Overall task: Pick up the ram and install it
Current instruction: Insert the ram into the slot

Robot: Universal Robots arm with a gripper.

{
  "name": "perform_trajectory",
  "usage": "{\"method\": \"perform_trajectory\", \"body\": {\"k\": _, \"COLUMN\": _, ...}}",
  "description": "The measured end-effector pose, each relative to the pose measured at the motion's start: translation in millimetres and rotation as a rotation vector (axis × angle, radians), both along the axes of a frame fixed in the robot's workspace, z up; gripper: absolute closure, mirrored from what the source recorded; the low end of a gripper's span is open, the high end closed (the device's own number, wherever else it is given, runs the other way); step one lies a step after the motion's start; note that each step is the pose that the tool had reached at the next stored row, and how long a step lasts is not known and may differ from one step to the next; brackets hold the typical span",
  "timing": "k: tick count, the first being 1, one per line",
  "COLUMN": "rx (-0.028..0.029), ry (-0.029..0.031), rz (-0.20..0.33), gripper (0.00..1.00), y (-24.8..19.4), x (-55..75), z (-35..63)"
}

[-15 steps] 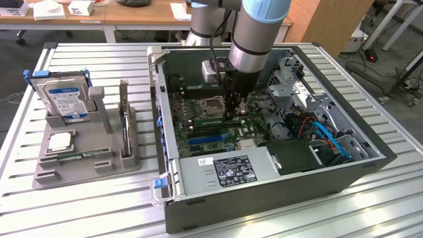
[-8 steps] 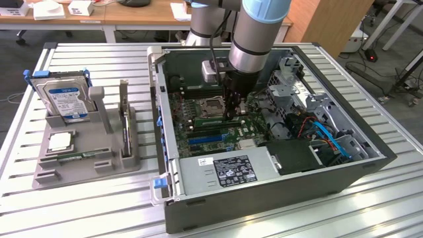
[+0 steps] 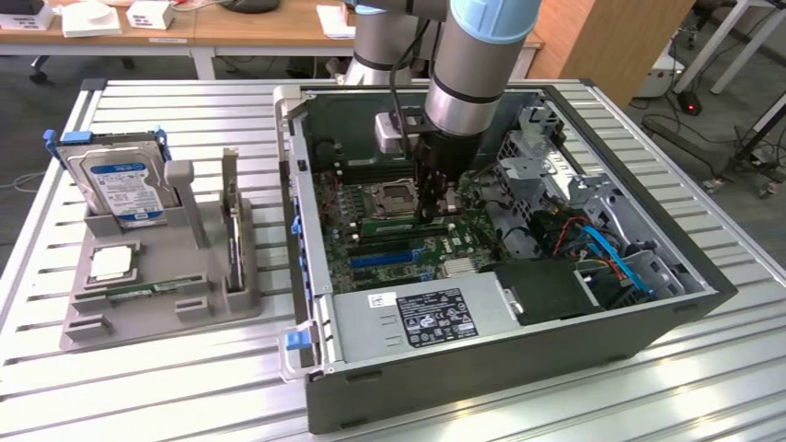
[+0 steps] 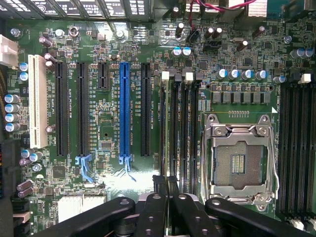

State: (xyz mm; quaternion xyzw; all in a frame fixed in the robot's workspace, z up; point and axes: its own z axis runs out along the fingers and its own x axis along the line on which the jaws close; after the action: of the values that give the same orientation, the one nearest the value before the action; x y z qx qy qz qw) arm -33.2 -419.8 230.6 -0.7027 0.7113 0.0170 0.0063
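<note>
My pincer (image 3: 436, 214) is down inside the open computer case (image 3: 491, 391), closed, its tips (image 4: 167, 185) over the near end of the memory slots (image 4: 183, 128) beside the empty CPU socket (image 4: 240, 158). In the exterior view the ram (image 3: 390, 225) stands on edge along those slots, a narrow green stick running off toward the exterior view's left from my fingers. I judge the pick-up done and the stick brought to its slot. Whether I pinch its top edge or only bear on it, and whether it is fully seated, I cannot tell.

Room is tight. The socket's metal frame is just beside the slots on one side and the long expansion slots, the blue one (image 4: 124, 108) among them, are on the other. The power supply (image 3: 424, 318) and the blue cables (image 3: 614, 258) crowd the case. The only free way is straight up.
</note>
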Motion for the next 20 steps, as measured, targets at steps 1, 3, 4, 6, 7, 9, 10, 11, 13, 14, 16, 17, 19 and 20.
{"method": "perform_trajectory", "body": {"k": 1, "rx": 0.0001, "ry": 0.0, "rz": 0.0, "gripper": 0.89, "y": 0.0, "x": 0.0, "z": 0.0}}
{"method": "perform_trajectory", "body": {"k": 3, "rx": 0.0001, "ry": 0.0, "rz": 0.0, "gripper": 0.89, "y": 0.0, "x": 0.1, "z": 0.0}}
{"method": "perform_trajectory", "body": {"k": 4, "rx": 0.0001, "ry": 0.0, "rz": 0.0, "gripper": 0.89, "y": 0.0, "x": 0.3, "z": -0.1}}
{"method": "perform_trajectory", "body": {"k": 6, "rx": 0.0001, "ry": 0.0, "rz": 0.0, "gripper": 0.89, "y": 0.0, "x": 0.4, "z": -0.1}}
{"method": "perform_trajectory", "body": {"k": 7, "rx": 0.0001, "ry": 0.0, "rz": 0.0, "gripper": 0.89, "y": 0.1, "x": 0.4, "z": -0.1}}
{"method": "perform_trajectory", "body": {"k": 9, "rx": 0.0001, "ry": 0.0, "rz": 0.0, "gripper": 0.89, "y": 0.0, "x": 0.5, "z": 0.0}}
{"method": "perform_trajectory", "body": {"k": 10, "rx": 0.0001, "ry": 0.0, "rz": 0.0, "gripper": 0.89, "y": 0.0, "x": 0.5, "z": 0.0}}
{"method": "perform_trajectory", "body": {"k": 11, "rx": 0.0001, "ry": 0.0, "rz": 0.0, "gripper": 0.89, "y": 0.1, "x": 0.5, "z": -0.2}}
{"method": "perform_trajectory", "body": {"k": 13, "rx": 0.0, "ry": 0.0, "rz": 0.0, "gripper": 0.89, "y": 0.1, "x": 0.5, "z": -0.3}}
{"method": "perform_trajectory", "body": {"k": 14, "rx": 0.0001, "ry": 0.0, "rz": 0.0, "gripper": 0.89, "y": 0.1, "x": 0.5, "z": -0.3}}
{"method": "perform_trajectory", "body": {"k": 16, "rx": 0.0001, "ry": 0.0, "rz": 0.001, "gripper": 0.89, "y": 0.0, "x": 0.3, "z": -0.6}}
{"method": "perform_trajectory", "body": {"k": 17, "rx": 0.0001, "ry": 0.0, "rz": 0.001, "gripper": 0.89, "y": 0.0, "x": 0.3, "z": -0.6}}
{"method": "perform_trajectory", "body": {"k": 19, "rx": 0.0001, "ry": -0.0001, "rz": 0.002, "gripper": 0.89, "y": 0.0, "x": 0.3, "z": -0.6}}
{"method": "perform_trajectory", "body": {"k": 20, "rx": 0.0, "ry": 0.0, "rz": 0.003, "gripper": 0.89, "y": 0.0, "x": 0.3, "z": -0.6}}
